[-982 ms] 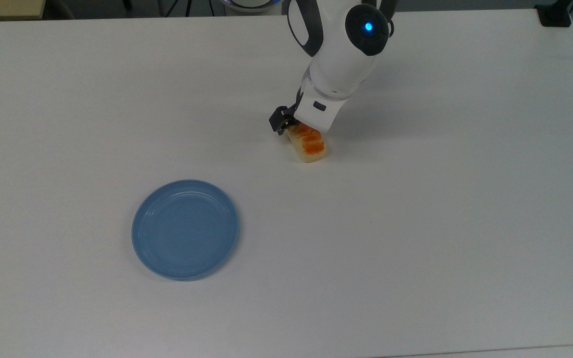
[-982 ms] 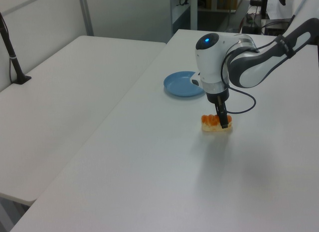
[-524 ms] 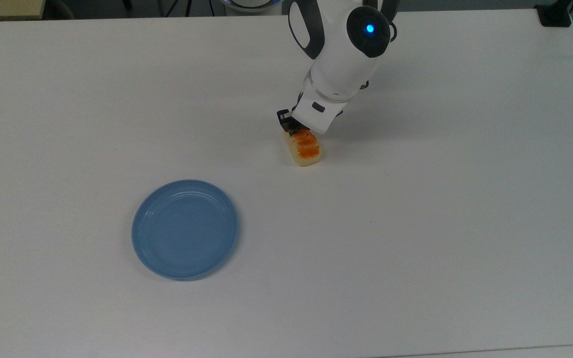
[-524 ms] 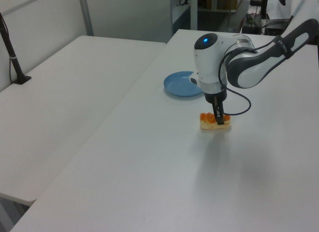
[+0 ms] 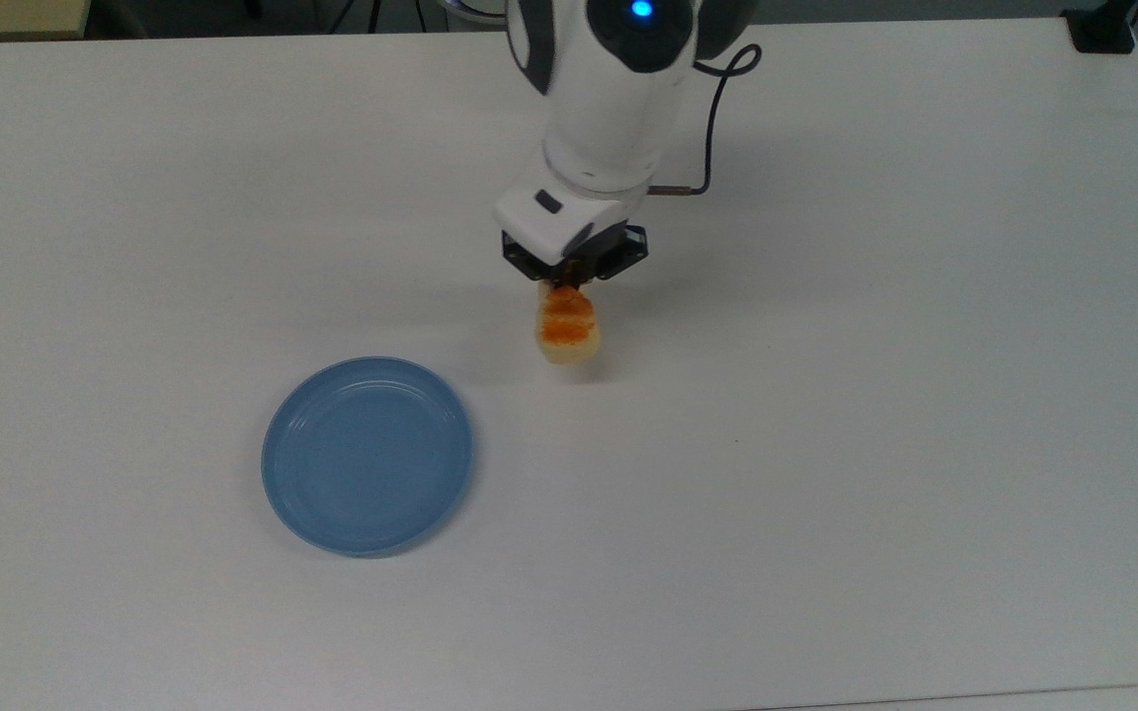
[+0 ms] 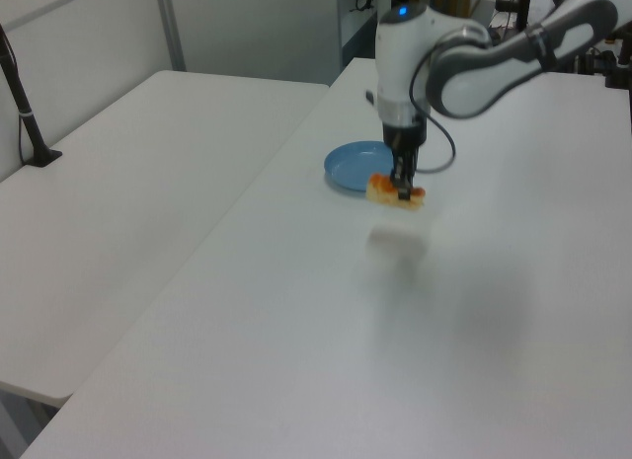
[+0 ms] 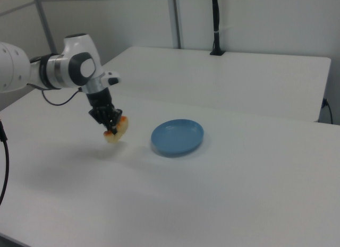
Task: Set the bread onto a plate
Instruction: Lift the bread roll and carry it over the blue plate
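The bread (image 5: 567, 328), a small loaf with cream sides and an orange-brown top, hangs in the air above the white table. My gripper (image 5: 565, 281) is shut around its middle, so the loaf juts out on both sides of the fingers. In the left view the bread (image 6: 395, 191) floats clear of its shadow, held by the gripper (image 6: 402, 186). The right view shows the bread (image 7: 117, 131) tilted under the gripper (image 7: 110, 126). The light-blue plate (image 5: 367, 454) lies flat with nothing on it, lower left of the loaf in the top view. The plate (image 7: 177, 136) is to the loaf's right in the right view.
The white table (image 5: 826, 444) stretches wide on all sides of the plate. A second white table (image 6: 128, 173) stands alongside in the left view. A black post (image 7: 216, 24) rises at the far table edge in the right view.
The gripper closed on the bread and lifted it off the table. Arm and loaf have moved toward the plate, down and left in the top view.
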